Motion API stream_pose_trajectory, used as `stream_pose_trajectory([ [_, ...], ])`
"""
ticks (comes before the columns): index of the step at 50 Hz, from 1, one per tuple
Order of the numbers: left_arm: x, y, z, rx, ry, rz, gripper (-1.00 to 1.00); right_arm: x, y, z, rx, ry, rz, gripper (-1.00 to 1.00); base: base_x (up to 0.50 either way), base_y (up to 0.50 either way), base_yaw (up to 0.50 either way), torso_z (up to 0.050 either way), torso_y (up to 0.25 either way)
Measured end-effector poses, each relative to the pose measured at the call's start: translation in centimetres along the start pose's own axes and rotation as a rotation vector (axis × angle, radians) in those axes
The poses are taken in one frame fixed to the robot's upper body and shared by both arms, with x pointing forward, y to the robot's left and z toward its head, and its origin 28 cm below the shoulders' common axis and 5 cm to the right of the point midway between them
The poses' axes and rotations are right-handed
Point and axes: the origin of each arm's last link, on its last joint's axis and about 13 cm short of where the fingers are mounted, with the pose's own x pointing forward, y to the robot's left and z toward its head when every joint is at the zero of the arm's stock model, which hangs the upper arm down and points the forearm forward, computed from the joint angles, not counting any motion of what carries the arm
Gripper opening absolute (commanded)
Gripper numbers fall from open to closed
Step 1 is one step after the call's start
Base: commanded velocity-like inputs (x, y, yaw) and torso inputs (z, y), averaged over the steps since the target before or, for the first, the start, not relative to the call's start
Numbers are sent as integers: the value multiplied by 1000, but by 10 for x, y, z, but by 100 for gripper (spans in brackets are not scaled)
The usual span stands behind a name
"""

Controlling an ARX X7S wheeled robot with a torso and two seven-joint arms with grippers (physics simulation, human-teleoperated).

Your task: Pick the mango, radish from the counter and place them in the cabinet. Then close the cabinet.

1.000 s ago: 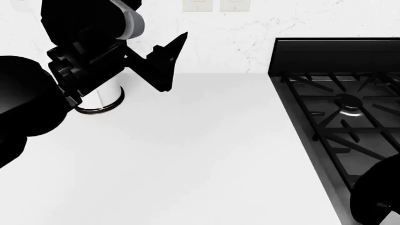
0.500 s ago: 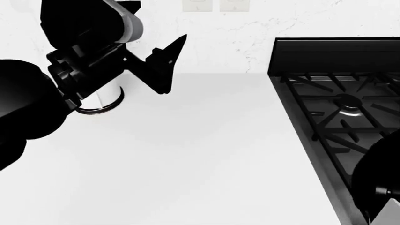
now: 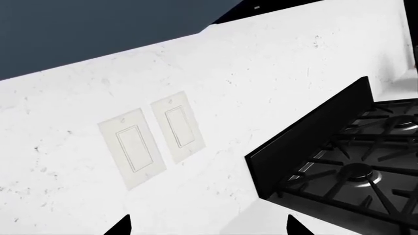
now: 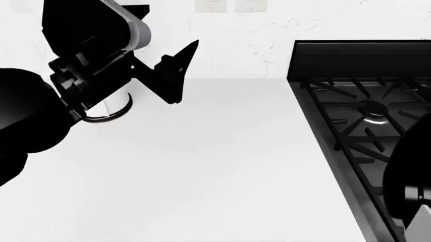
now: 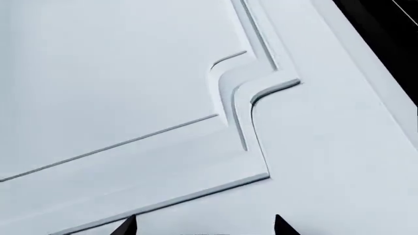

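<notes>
Mango and radish: neither shows in any of the three views, so their position relative to the jaws cannot be told.

Counter: plain white, fills the middle of the head view. No fruit on the part in view.

Left gripper: raised above the far left of the counter, pointing right toward the stove. Jaws are parted, nothing between them. In the left wrist view only the two black fingertips show at the frame edge, well apart, with bare white wall between them.

Left wrist camera looks at the white marbled backsplash, with two light switch plates side by side on it, and the far left corner of the black gas stove.

White cylinder with a dark base ring: stands on the counter at far left, partly hidden behind the left arm.

Stove: right of the counter, black grates, one burner cap visible. Its raised back panel sits against the wall.

Right gripper: out of the head view; only a black piece of the right arm shows at the near right edge, over the stove's front. In the right wrist view two dark fingertips sit well apart, jaws spread, holding nothing. Beyond them is a white panelled cabinet door with a stepped moulding.
</notes>
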Motion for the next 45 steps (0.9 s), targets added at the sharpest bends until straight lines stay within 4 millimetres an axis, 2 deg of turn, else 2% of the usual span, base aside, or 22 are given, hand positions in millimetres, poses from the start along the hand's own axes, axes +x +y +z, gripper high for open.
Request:
stream_pose_trajectory([
  [20, -1, 0, -2, -5, 1, -3, 100, 21, -2, -16, -189, 45, -10, 100, 0, 0, 0, 2, 0],
  [45, -1, -1, -5, -7, 5, -6, 100, 28, 2, -25, -402, 73, -51, 100, 0, 0, 0, 2, 0],
])
